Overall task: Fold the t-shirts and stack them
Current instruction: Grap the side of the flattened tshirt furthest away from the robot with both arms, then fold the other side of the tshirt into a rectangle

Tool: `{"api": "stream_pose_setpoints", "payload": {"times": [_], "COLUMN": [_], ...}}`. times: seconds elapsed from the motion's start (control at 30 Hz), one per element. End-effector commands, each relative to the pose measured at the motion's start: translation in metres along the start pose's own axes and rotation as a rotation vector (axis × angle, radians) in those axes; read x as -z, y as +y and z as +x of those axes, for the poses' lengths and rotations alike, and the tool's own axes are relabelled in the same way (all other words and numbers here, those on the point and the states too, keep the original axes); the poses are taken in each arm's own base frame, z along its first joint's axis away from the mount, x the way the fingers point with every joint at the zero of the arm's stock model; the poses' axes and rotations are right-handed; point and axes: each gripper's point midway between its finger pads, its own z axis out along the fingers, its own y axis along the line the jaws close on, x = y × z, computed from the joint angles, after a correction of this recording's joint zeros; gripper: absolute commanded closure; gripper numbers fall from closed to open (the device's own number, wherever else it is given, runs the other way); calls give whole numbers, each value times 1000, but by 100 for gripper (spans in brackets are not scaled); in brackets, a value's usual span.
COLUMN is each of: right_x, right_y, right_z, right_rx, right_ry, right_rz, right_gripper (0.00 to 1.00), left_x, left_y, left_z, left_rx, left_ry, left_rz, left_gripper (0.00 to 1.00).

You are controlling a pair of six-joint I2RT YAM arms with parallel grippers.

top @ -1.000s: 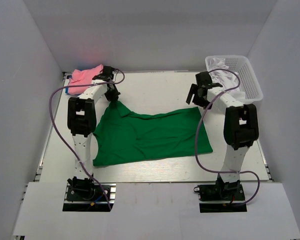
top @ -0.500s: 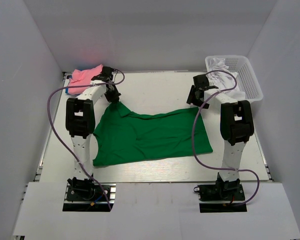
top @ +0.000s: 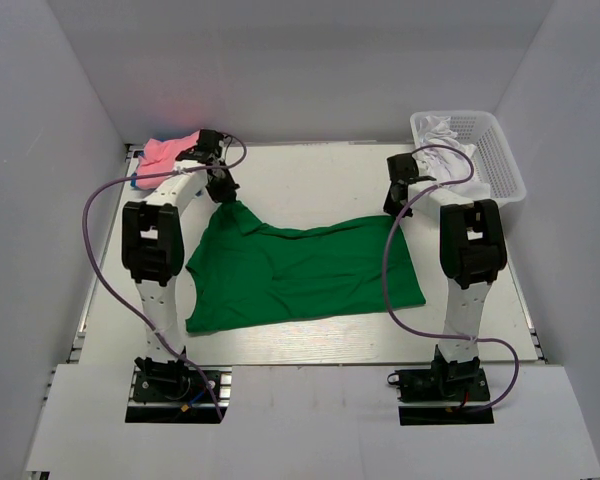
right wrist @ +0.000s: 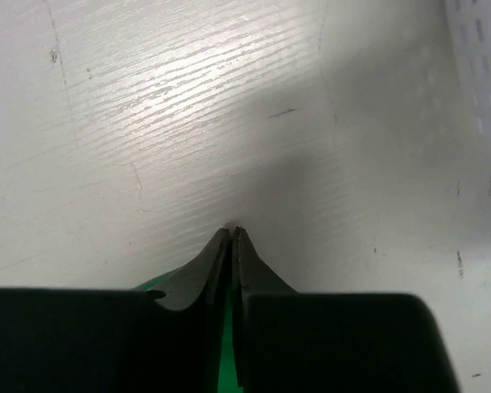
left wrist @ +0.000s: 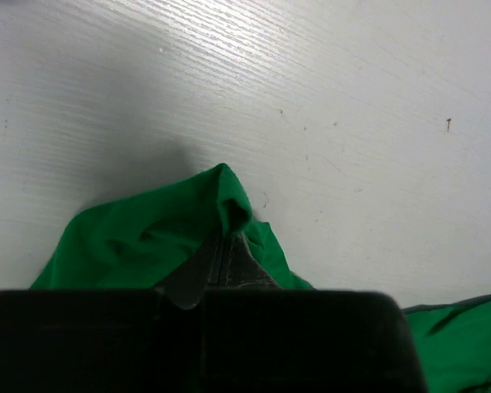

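Bright green cloth t-shirt [top: 300,270] gripped by both far corners
Left jaws and right jaws each clench a corner. The shirt lies spread on the white desk [top: 310,170], probably so its far edge can fold forward.

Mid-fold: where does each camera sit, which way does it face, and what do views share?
Top external: above, behind the arms, looking down on table, green t-shirt, basket.
Left wrist: on the left arm, looking down past left gripper pinching the shirt's corner.
Right wrist: looking down past right gripper, shut on green cloth, at tabletop, basket wall.
Shared: green t-shirt shows in all three.
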Motion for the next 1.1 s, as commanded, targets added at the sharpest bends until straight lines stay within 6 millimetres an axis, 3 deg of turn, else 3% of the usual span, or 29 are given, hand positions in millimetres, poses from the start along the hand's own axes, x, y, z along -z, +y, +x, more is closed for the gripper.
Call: {"api": "stream_pose_setpoints", "payload": {"times": [0.0,0.03,0.27,0.37,0.57,0.63,0.87,0.97,1.07], "right_x": [-2,-1,13,25,47,52,73,81,88], "right_y": [3,2,2,4,-6,-11,-18,-22,-25], "right_z": [7,4,-13,-22,-17,-14,-13,-10,-9], "right_rx": [-15,-21,2,-2,11,15,18,19,24], "right_ry": [-1,-10,-49,-82,-124,-124,-164,-173,-184], "right_rz": [-12,-10,-12,-25,-38,-36,-52,-58,-60], "right_gripper": [95,100,100,100,100,100,100,100,100], "left_x": [35,35,60,75,104,123,165,170,184], "left_y": [-11,-9,-11,-4,11,14,51,68,78], "left_z": [-15,-16,-14,-4,49,60,138,180,206], "left_rx": [-15,-14,-15,-15,10,33,91,128,159], "left_ry": [-62,-68,-77,-59,41,50,166,253,287], "left_rz": [53,44,64,53,67,80,72,65,71], "left_gripper": [100,100,100,100,100,100,100,100,100]}}
